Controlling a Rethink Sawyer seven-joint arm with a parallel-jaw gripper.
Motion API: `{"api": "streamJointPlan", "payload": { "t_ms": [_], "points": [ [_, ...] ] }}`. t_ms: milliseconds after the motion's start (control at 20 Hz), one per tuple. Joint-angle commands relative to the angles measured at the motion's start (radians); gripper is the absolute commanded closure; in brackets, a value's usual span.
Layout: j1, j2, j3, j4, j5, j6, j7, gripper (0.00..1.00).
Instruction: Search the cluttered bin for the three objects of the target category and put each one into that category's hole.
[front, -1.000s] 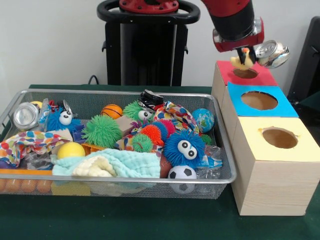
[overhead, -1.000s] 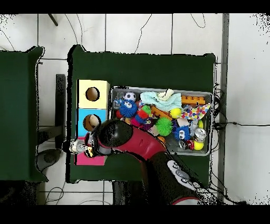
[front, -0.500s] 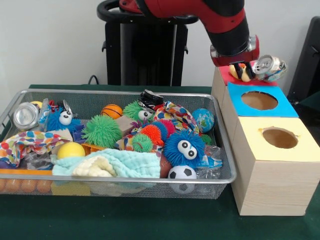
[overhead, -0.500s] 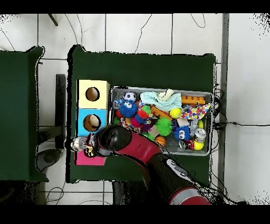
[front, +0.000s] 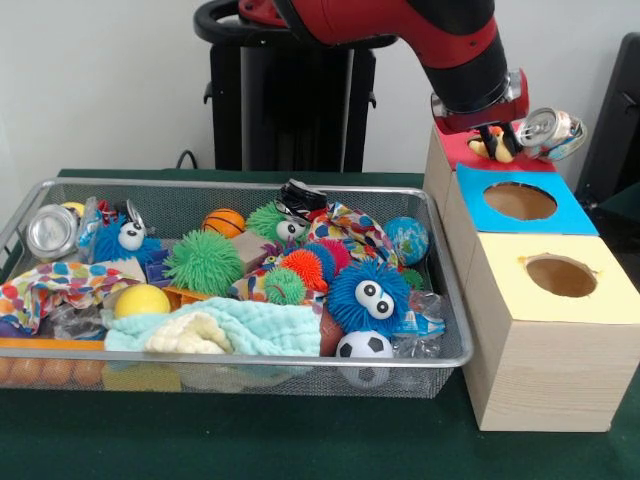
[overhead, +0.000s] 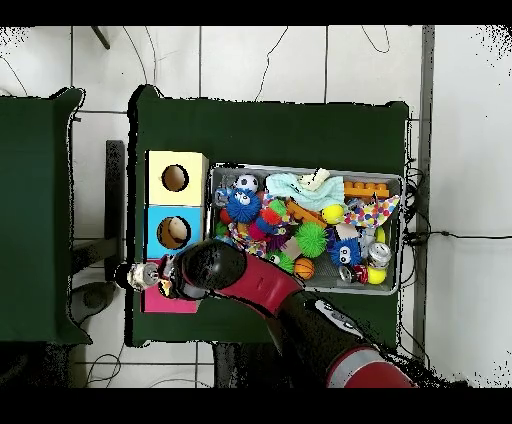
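From the front, the gripper hangs over the red box at the far end of the row, pinching a crushed silver can that juts out past the box's edge rather than over its hole (a yellow and black bit by the fingers I cannot identify). The blue box and yellow box stand nearer. The wire bin holds another can at its left end. From above, the gripper sits over the red box with the can beyond its edge. I judge this delivery unfinished, with at least one can left.
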Motion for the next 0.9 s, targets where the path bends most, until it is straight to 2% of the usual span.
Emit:
{"api": "streamJointPlan", "payload": {
  "t_ms": [50, 300, 500, 700, 900],
  "points": [
    [0.002, 0.07, 0.075, 0.012, 0.022, -0.134, 0.166, 1.0],
    [0.031, 0.137, 0.011, -0.042, 0.007, -0.147, 0.171, 1.0],
    [0.082, 0.223, -0.078, -0.143, -0.006, -0.142, 0.175, 1.0],
    [0.136, 0.277, -0.162, -0.232, -0.007, -0.101, 0.2, 1.0],
    [0.172, 0.315, -0.221, -0.289, -0.014, -0.052, 0.228, 1.0]
  ]
}}
